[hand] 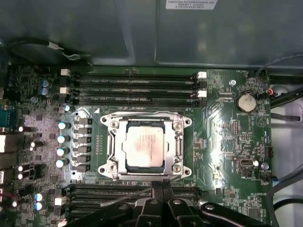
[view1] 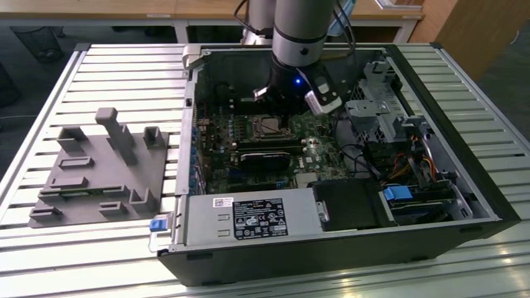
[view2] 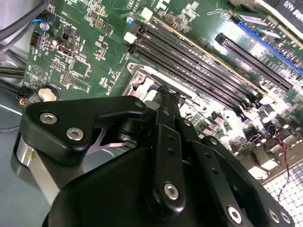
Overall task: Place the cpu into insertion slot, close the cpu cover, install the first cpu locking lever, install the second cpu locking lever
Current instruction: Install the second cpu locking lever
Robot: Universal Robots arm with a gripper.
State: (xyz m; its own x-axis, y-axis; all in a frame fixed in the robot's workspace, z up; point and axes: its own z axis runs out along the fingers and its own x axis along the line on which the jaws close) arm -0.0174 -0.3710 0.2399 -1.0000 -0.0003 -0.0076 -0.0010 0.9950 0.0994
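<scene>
The cpu [hand: 144, 146], a pale square chip, lies flat in the insertion slot [view1: 267, 126] on the green motherboard. The silver cpu cover [hand: 113, 144] lies down around it, framing the chip through its window. Thin metal lever rods run along two sides of the frame [hand: 142, 114]; whether they are latched I cannot tell. In the first wrist view my gripper [hand: 162, 187] hovers beside the socket over the nearby memory slots, shut and holding nothing. Its black fingertips [view2: 165, 94] stand just off the socket's corner in the second wrist view. From outside, the gripper [view1: 286, 105] hangs inside the case with its fingers at the right side of the socket.
Long black memory slots [hand: 137, 87] flank the socket on two sides. A black block [view1: 267, 158] sits in front of the socket, a power supply [view1: 248, 217] at the case front, and a drive cage [view1: 385, 108] with cables on the exterior view's right. A grey fixture [view1: 99, 167] stands outside the case.
</scene>
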